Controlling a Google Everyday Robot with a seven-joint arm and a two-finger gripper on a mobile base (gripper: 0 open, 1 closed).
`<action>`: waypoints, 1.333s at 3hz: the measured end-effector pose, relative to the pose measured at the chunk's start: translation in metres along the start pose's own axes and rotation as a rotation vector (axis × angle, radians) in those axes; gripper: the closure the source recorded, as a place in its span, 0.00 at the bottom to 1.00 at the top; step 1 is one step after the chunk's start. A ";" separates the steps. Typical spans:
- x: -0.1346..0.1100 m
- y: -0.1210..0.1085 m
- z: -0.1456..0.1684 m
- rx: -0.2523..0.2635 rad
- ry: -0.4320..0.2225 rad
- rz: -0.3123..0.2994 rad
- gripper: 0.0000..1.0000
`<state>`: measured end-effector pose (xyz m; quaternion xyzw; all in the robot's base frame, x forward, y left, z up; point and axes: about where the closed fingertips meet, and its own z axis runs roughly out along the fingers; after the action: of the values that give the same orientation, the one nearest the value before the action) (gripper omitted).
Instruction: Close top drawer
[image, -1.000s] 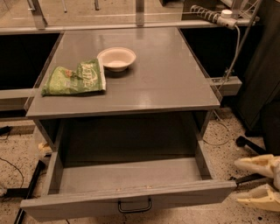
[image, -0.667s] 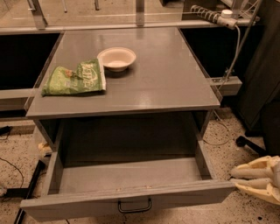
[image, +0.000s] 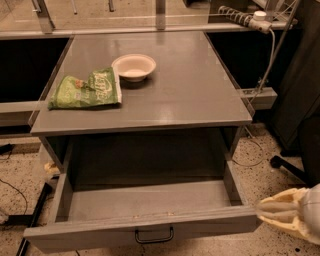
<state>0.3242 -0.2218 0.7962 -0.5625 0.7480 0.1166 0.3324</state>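
At lower right of the frame, the gripper (image: 261, 210), cream-coloured, pointing left, cut off by the right edge. Tip right at the right end of the drawer front; touching or only just beside, cannot tell. Closed; cannot tell whether anything is held.

Across the lower half of the frame, the top drawer (image: 100, 236), pulled far out from under the worktop. Grey front panel running along the bottom edge, tilted slightly, left end lower in the frame than the right. Small dark bar handle (image: 154, 235) at the middle of the front, near the bottom edge. Grey side walls and flat grey floor in plain sight, with a few pale specks along the inner front edge. Dark hollow of the cabinet behind, under the worktop.

Above, filling the middle and upper frame, the grey worktop (image: 195, 95). On its left part, a white bowl (image: 133, 66), upright. Just beside it, lower left, a green bag (image: 86, 90) lying flat, reaching the worktop's left edge.

At upper right, a power strip (image: 239, 16) with a pale cable (image: 270, 55) hanging down. Speckled floor (image: 260, 175) at right and lower left. Dark chair foot (image: 287, 168) at the right edge, above the gripper.
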 end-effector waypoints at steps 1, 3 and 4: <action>0.006 0.019 0.045 -0.054 0.003 0.004 1.00; 0.032 0.039 0.104 -0.086 0.016 0.020 1.00; 0.039 0.040 0.126 -0.085 0.022 0.019 1.00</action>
<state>0.3284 -0.1686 0.6691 -0.5702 0.7513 0.1450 0.2990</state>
